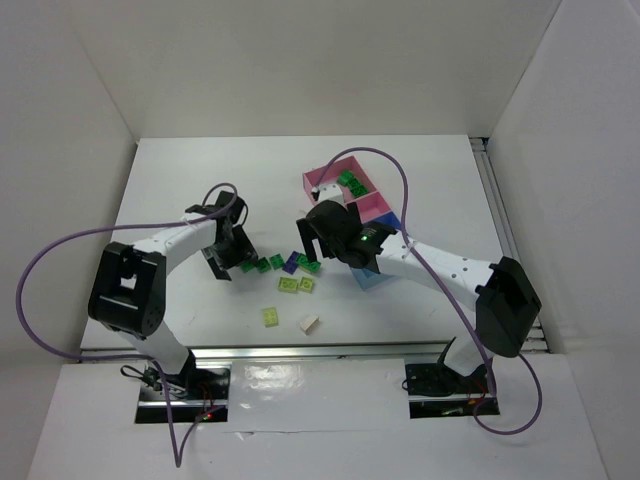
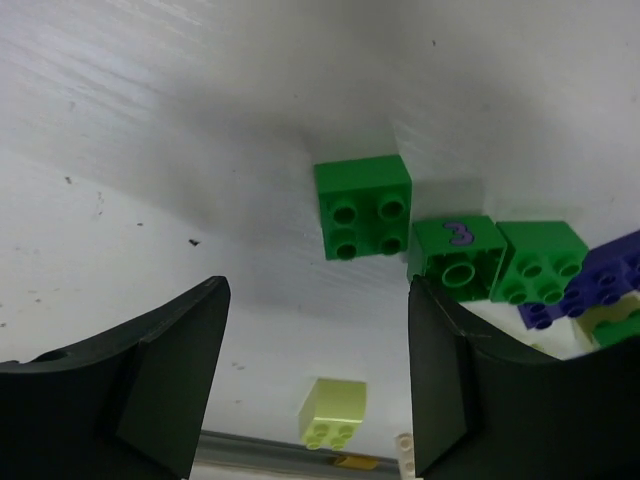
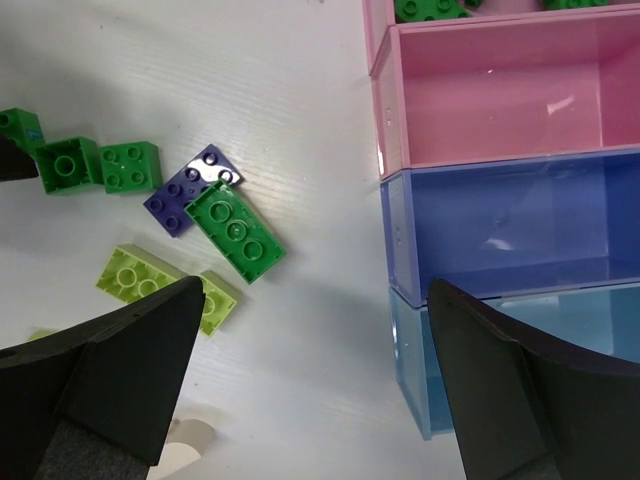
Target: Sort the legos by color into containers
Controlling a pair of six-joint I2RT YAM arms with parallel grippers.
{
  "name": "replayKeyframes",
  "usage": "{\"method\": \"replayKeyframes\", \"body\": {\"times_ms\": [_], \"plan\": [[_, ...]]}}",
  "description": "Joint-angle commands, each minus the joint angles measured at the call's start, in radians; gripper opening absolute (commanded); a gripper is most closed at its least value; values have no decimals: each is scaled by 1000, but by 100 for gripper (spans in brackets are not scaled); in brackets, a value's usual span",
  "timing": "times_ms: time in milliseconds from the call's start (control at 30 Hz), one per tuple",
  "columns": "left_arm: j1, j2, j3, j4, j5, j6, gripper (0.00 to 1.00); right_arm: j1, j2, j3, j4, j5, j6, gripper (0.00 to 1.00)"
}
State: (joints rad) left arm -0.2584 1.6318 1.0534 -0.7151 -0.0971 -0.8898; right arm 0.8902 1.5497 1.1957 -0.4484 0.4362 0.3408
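Dark green legos (image 1: 263, 264) lie in a row mid-table with a purple one (image 1: 291, 262). Yellow-green ones (image 1: 289, 286) and a cream one (image 1: 310, 322) lie nearer. The containers (image 1: 368, 207) stand in a row at right; the far pink box (image 1: 322, 178) holds green legos (image 1: 350, 183). My left gripper (image 1: 225, 255) is open and empty just left of the green row; its wrist view shows a green brick (image 2: 362, 205) ahead of the gripper (image 2: 318, 330). My right gripper (image 1: 325, 240) is open and empty (image 3: 315, 340) above bare table between the legos (image 3: 235, 232) and the boxes (image 3: 392, 100).
In the right wrist view the second pink box, the periwinkle box (image 3: 400, 225) and the light blue box (image 3: 408, 350) show no bricks in their visible parts. White walls enclose the table. A metal rail (image 1: 320, 352) runs along the near edge. Purple cables loop over both arms.
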Motion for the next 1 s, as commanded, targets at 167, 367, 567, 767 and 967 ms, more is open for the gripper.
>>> {"method": "replayKeyframes", "body": {"times_ms": [167, 367, 567, 767, 967], "plan": [[28, 66, -4, 115, -19, -92, 71, 9, -45, 35, -36, 73, -10, 100], [39, 143, 34, 92, -38, -83, 61, 9, -25, 45, -46, 73, 0, 100], [39, 111, 43, 83, -38, -57, 38, 9, -5, 54, -64, 107, 18, 100], [-10, 71, 203, 60, 11, 72, 30, 0, -62, 42, -73, 214, 75, 100], [-106, 160, 476, 51, 49, 117, 30, -86, -218, -53, -36, 205, 139, 100]]}}
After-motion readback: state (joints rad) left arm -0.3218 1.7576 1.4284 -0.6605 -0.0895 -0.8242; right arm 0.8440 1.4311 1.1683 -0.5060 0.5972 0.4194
